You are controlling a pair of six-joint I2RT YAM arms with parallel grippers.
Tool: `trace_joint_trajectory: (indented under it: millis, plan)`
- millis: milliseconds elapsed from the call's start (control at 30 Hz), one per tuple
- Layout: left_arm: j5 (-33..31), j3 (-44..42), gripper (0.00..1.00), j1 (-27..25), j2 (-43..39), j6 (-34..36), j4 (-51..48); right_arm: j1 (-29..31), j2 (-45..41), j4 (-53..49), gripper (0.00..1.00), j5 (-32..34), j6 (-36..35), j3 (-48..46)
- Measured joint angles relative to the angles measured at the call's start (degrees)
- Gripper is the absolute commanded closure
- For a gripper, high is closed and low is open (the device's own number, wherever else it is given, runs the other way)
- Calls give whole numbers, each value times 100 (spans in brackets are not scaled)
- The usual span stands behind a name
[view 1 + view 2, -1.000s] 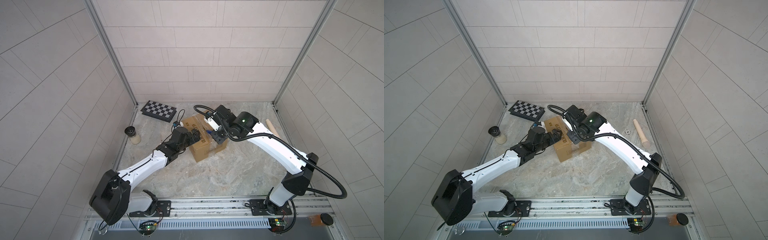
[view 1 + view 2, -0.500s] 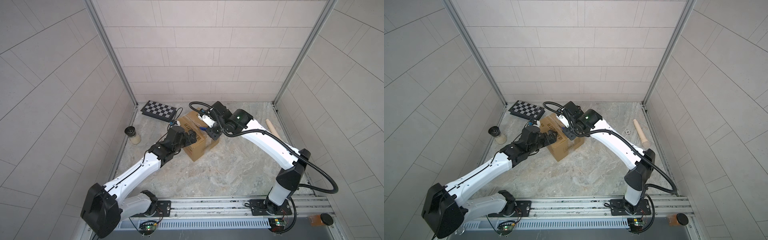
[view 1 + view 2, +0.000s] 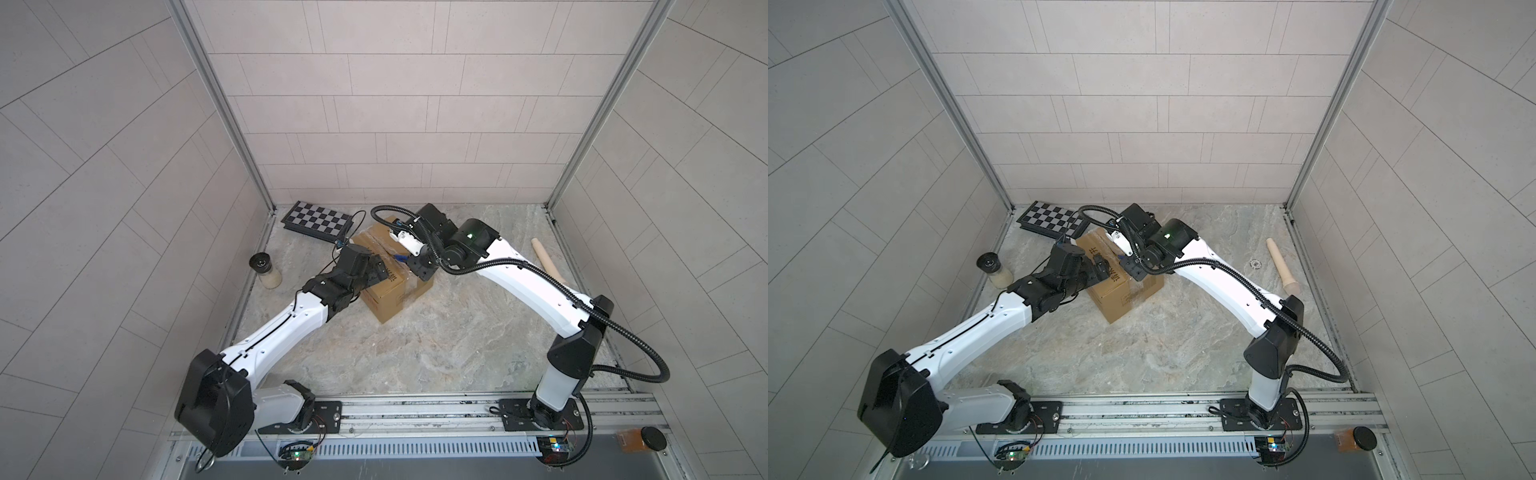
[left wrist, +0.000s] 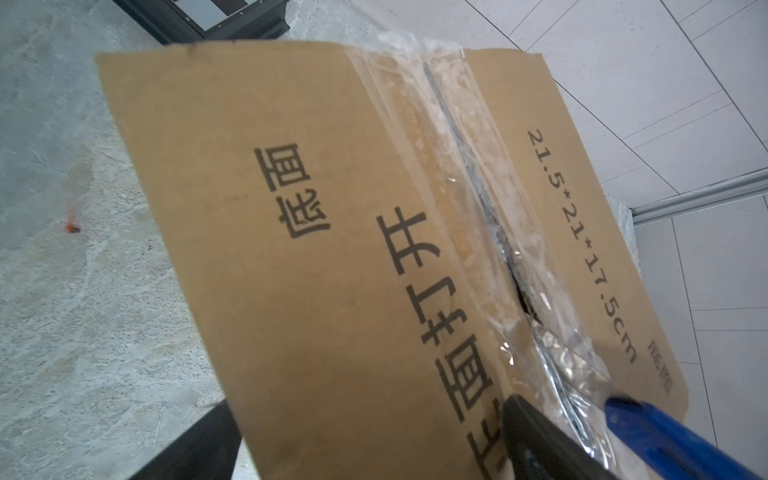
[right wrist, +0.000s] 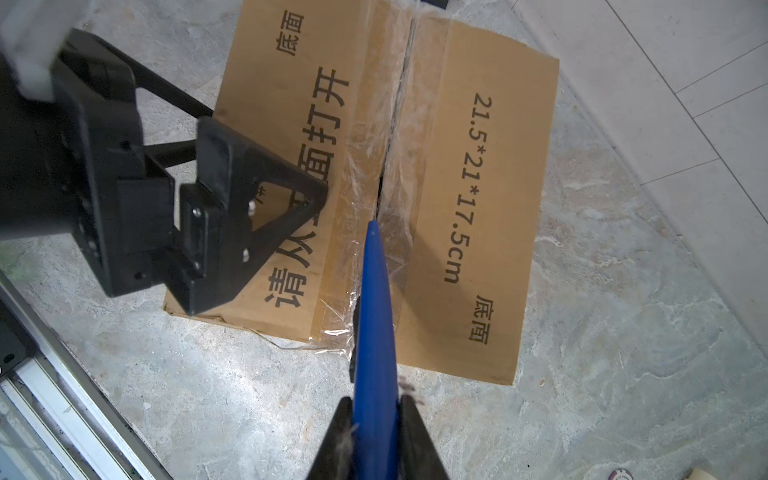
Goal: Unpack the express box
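On the marbled floor (image 3: 436, 353), near the back beside the checkered board (image 3: 318, 216): express box (image 3: 388, 293). Left gripper (image 3: 376, 269) spread wide across its edge. Right gripper (image 5: 376, 415) pinching blue pointed tool (image 5: 374, 291), tip at taped seam.

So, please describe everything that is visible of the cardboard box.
The cardboard box is brown, roughly cubic, standing on the stone floor near the checkered board. Its closed top flaps carry black Chinese print. Clear tape covers the middle seam, partly slit. A blue tool, held in the right fingers, points at that seam; the open left fingers straddle one top edge.
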Motion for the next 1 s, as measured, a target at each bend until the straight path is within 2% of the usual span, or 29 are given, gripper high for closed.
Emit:
trace_joint_trajectory:
  millis: [367,1000]
  plan:
    - [-81,44,0,-2,103,-271,7,229,-13,-192,100,470,428,15]
    - [-24,37,0,-4,223,-420,216,243,-212,-251,100,468,929,-164]
